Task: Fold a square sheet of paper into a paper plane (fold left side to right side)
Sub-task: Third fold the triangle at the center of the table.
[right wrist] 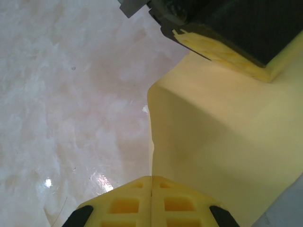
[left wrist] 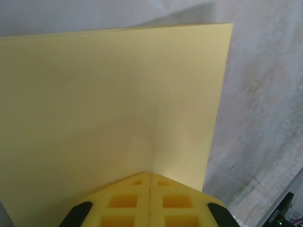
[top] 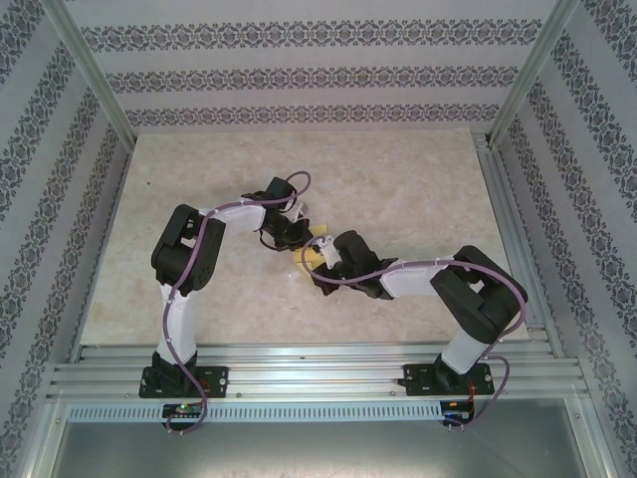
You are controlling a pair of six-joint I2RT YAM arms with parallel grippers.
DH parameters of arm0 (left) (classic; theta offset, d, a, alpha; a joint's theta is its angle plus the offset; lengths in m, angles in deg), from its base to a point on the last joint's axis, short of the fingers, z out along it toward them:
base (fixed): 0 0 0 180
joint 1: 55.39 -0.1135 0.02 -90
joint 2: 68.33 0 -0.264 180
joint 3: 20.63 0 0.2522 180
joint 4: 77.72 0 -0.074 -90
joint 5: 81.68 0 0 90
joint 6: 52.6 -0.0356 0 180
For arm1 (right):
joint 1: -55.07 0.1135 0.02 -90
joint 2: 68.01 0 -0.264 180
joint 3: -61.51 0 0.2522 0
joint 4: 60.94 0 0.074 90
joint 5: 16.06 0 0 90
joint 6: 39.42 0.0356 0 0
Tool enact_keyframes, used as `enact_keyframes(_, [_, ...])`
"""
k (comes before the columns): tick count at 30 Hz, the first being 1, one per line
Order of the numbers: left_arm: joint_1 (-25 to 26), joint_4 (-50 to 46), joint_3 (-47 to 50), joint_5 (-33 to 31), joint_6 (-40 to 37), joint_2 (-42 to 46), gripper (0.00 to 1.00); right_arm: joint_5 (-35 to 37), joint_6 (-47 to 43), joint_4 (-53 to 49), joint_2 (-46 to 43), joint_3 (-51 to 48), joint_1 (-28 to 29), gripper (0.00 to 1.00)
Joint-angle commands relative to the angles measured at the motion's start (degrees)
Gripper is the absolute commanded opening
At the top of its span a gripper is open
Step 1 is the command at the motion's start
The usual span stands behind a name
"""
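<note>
Thin mustard-yellow square sheet of paper (top: 317, 255) sat mid-table, caught between the two arms, mostly covered by them in the top view. Left fingers (left wrist: 125, 201) were pressed together, pinching the sheet's near edge. In the left wrist view the sheet (left wrist: 118, 104) spread straight ahead of them, bowed and raised off the pale marbled table (top: 398, 169), with a faint crease running into the finger seam.

Right fingers (right wrist: 128, 203) were also pressed together. The sheet's edge ran down into their seam, so they looked to be pinching it too. From them the sheet (right wrist: 218, 146) lay ahead and to the right, reaching up to the left fingers (right wrist: 222, 49) at the far end.

Both arms were in contact, neither nearer. The sheet is square, so no long axis. Judgement: the fold turns on the right-held edge travelling over while the left pinch anchors. Corner alignment can't be told from here.
</note>
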Motion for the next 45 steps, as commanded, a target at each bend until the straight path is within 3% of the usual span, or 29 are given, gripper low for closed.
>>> enact_keyframes(1, [-0.4, -0.7, -0.5, -1.5, -2.8, -1.1, 0.0, -4.1, 2.2, 0.3, 0.9, 1.5, -1.7, 0.0])
enact_keyframes(8, [0.0, -2.0, -0.9, -2.7, -3.9, -1.2, 0.0, -8.0, 3.9, 1.0, 1.2, 2.1, -4.9, 0.0])
enact_keyframes(20, [0.5, -2.5, -1.9, -3.0, -4.2, -1.9, 0.0, -7.4, 1.3, -6.0, 4.5, 6.3, -6.3, 0.0])
enact_keyframes(45, [0.6, -3.4, -2.0, -4.0, -4.6, -2.0, 0.0, -6.6, 1.9, -7.7, 6.6, 5.8, -7.1, 0.0])
